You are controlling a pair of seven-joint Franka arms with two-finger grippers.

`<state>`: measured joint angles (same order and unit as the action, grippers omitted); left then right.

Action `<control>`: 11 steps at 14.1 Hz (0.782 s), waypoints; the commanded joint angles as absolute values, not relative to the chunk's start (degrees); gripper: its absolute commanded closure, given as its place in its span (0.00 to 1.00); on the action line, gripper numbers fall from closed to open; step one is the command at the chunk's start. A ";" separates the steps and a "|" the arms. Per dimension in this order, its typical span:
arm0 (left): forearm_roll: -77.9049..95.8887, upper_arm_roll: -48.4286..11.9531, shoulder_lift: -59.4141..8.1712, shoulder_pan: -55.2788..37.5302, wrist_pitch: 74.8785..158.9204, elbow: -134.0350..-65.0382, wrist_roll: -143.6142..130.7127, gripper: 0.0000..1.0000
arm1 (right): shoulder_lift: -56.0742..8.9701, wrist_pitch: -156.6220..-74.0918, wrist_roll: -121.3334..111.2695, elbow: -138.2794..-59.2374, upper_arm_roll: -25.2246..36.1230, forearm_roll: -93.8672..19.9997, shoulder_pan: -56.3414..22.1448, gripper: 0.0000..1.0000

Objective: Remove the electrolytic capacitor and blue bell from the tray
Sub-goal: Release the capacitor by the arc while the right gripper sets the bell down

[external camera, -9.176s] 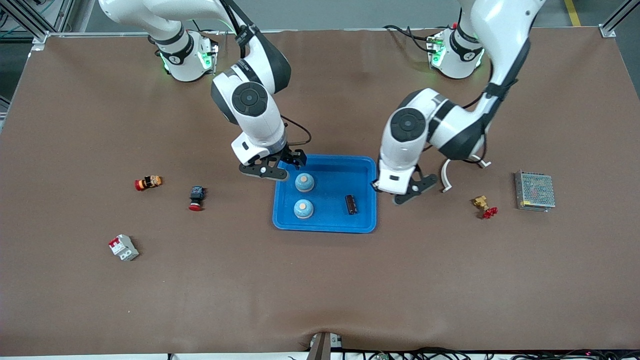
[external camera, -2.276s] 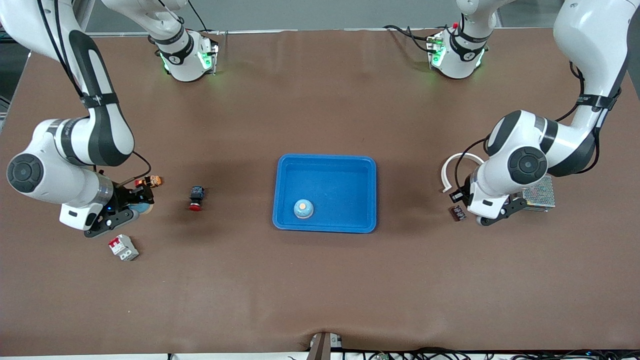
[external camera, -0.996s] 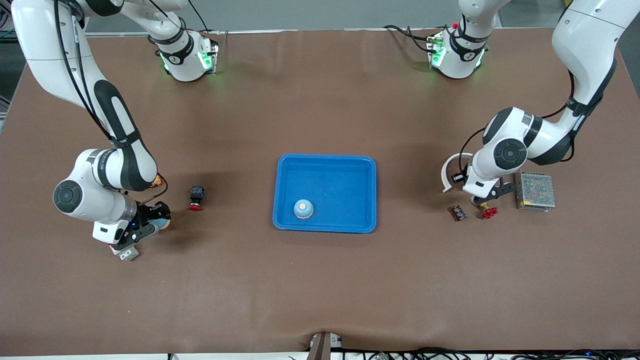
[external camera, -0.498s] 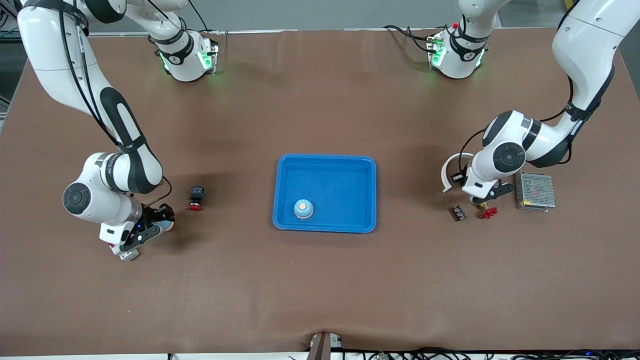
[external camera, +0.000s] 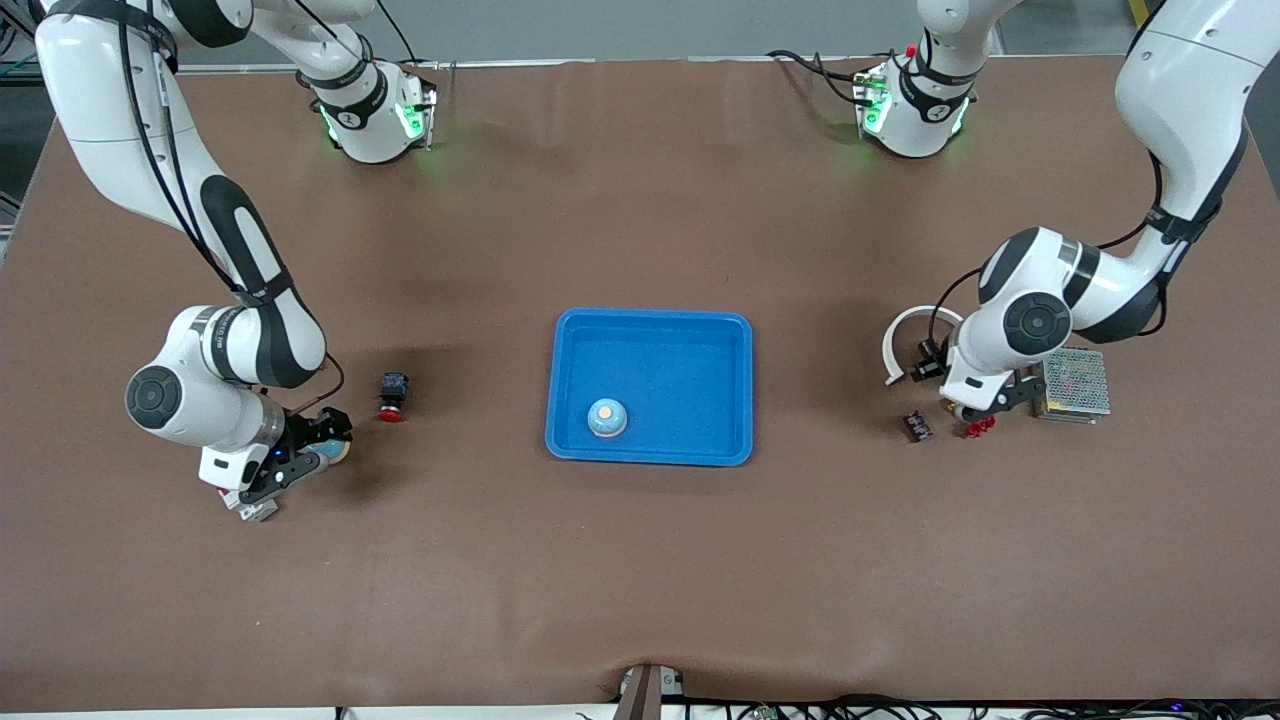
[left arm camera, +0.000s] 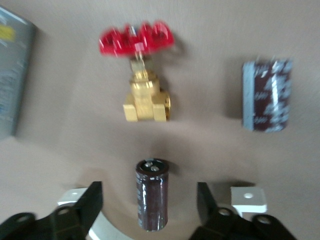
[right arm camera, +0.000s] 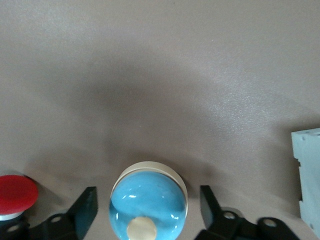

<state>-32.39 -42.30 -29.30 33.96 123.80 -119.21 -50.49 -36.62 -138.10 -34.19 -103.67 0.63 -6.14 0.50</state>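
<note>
In the left wrist view a dark brown capacitor (left arm camera: 152, 195) sits between the spread fingers of my left gripper (left arm camera: 149, 202), touching neither. From the front it is hidden under the left gripper (external camera: 980, 402), at the left arm's end of the table. A second capacitor (external camera: 917, 426) (left arm camera: 267, 95) lies on the table beside it. A blue bell (right arm camera: 148, 205) (external camera: 336, 452) rests on the table inside my open right gripper (right arm camera: 147, 207) (external camera: 305, 458), at the right arm's end, with gaps on both sides. Another bell (external camera: 607, 417) sits in the blue tray (external camera: 650, 318).
A brass valve with a red handle (external camera: 978, 427) (left arm camera: 142, 75), a metal mesh box (external camera: 1070, 382) and a white ring piece (external camera: 900, 340) crowd the left gripper. A grey breaker (external camera: 255, 508) (right arm camera: 307, 175) and a red push button (external camera: 392, 400) (right arm camera: 15, 195) flank the right gripper.
Both arms have come from the tray out to the table's ends. In the last second the left gripper shifted slightly toward the mesh box. Both grippers now stand open round their parts.
</note>
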 commanded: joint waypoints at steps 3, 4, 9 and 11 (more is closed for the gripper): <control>-32.87 -48.59 -28.65 34.10 112.00 -108.31 -51.15 0.00 | -35.51 -125.73 -32.89 -95.57 -0.18 -7.38 1.15 0.00; -32.87 -49.82 -28.74 34.10 109.80 -106.11 -51.07 0.00 | -35.07 -120.81 -28.96 -92.58 -0.18 -7.30 0.88 0.00; -32.87 -55.01 -28.74 34.10 100.12 -95.99 -50.54 0.00 | -34.11 -110.75 -11.72 -84.38 -0.35 -7.38 -4.30 0.00; -32.87 -56.68 -28.65 34.10 97.75 -93.35 -50.54 0.00 | -32.79 -109.61 -3.12 -84.29 -0.35 -7.38 -7.63 0.00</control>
